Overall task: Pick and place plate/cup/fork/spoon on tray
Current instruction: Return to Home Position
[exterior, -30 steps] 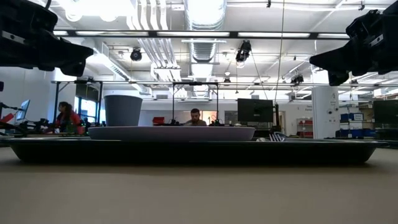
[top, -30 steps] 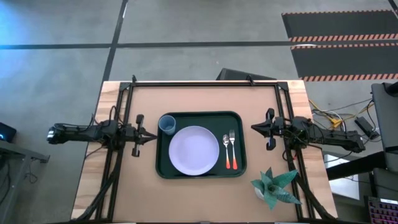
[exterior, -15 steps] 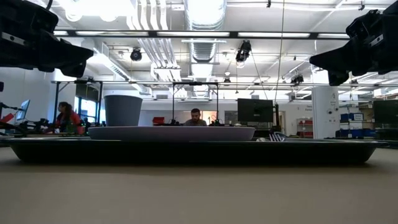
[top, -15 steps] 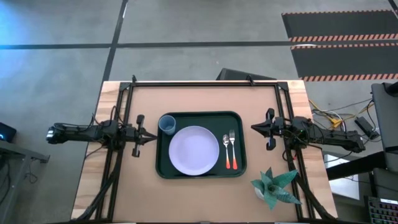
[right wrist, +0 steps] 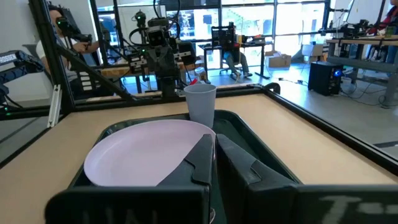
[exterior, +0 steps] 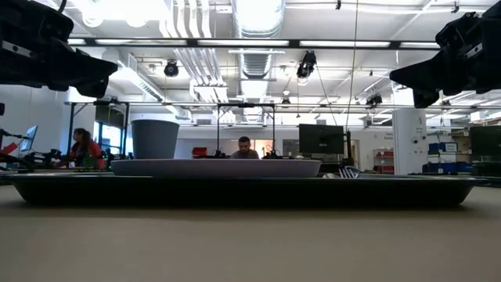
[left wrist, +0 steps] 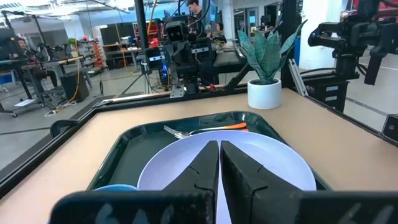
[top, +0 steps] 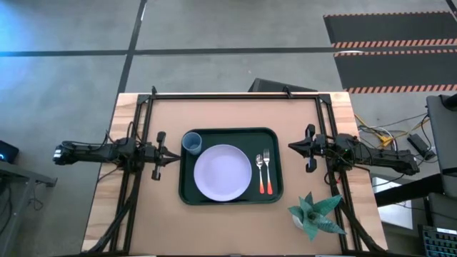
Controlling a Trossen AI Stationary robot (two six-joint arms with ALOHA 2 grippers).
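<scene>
Table [top: 228, 228], tray [top: 275, 141], plate [top: 223, 173], cup [top: 191, 143], spoon [top: 260, 163], fork [top: 267, 157], left gripper [top: 176, 158], right gripper [top: 291, 147]

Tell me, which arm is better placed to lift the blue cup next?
Left, probably: the cup sits in the tray corner beside the left tool, while the right tool is beyond the plate.

Green tray [left wrist: 127, 158] with plate [left wrist: 277, 155], fork [left wrist: 186, 132]

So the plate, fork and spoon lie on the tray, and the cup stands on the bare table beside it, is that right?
Not quite: the cup stands on the tray too, in the corner nearest the left gripper, as the high view shows. The plate, fork and spoon do lie on the tray.
</scene>
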